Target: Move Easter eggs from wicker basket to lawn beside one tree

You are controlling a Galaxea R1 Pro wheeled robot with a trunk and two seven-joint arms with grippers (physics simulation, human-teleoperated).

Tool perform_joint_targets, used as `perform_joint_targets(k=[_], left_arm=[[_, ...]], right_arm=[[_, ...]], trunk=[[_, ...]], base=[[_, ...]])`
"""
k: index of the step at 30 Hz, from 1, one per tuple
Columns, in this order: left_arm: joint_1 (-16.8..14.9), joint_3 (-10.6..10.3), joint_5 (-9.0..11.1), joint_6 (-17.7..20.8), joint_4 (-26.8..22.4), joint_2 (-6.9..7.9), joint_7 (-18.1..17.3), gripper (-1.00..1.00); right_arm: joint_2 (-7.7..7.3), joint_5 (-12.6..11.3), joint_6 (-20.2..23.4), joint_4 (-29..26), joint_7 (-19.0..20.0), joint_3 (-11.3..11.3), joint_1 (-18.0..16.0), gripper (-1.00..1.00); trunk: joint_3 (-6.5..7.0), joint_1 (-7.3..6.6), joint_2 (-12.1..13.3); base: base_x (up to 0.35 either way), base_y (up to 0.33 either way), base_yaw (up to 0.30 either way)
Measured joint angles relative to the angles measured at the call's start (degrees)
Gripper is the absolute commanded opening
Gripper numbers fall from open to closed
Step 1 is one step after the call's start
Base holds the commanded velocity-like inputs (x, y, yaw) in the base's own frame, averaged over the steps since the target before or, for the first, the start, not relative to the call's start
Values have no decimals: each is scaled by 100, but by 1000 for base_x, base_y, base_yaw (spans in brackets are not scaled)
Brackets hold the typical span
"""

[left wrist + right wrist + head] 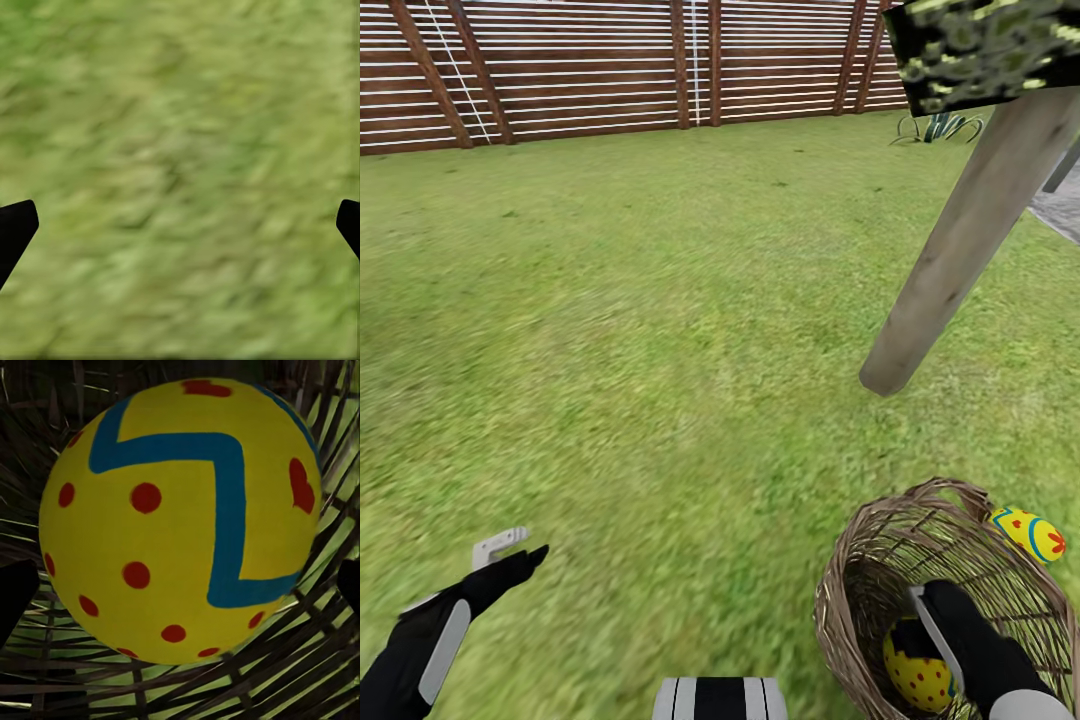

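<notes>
Plainly, no brand, label or writing can be read anywhere. Widest of all is the lawn (660,330), mottled green grass running from the robot's feet back to the brown slatted wooden fence (610,65), with broad open room across its middle and left side. At the right, the tree (960,240) leans across the head view, its pale grey-brown trunk meeting the grass just beyond the basket, its dark pale-speckled crown cut by the upper edge. A spiky shrub (940,127) sits by the fence beyond it, and a strip of grey paving (1060,205) borders the grass at the far right.

The wicker basket (880,560) stands on the grass at the lower right, near the trunk's foot, brown and loosely woven. Inside it lies one Easter egg (912,668), yellow with red dots; the right wrist view shows it close up (180,517), with a blue zigzag band, resting on the woven bottom. A second egg (1028,533) lies on the grass just outside the basket's far rim, towards the tree.

The right gripper (180,592) reaches down into the basket, its fingers spread wide to either side of the egg, not touching it. The left gripper (180,229) hangs over bare grass at the lower left, its fingers wide apart and holding nothing.
</notes>
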Motion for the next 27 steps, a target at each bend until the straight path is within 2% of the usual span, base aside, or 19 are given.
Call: perform_joint_targets(k=[8,13,21,27], left_arm=[[0,0,-5,1,12,-16,-3,100],[0,0,-5,12,12,-12,-10,100],[0,0,-4,-3,12,-19,-12,100],[0,0,-5,-4,12,-83,-9,100]], right_arm=[[-15,-56,-11,-139,4,-10,0,100],[0,-62,-14,-161,4,-10,0,100],[-5,-69,-34,-170,25,8,0,100],[11,-71,-35,-167,28,22,-1,100]], trunk=[[0,0,0],[-110,13,-6],[-111,13,-7],[-111,13,-7]], base=[[0,0,0],[0,0,0],[0,0,0],[0,0,0]])
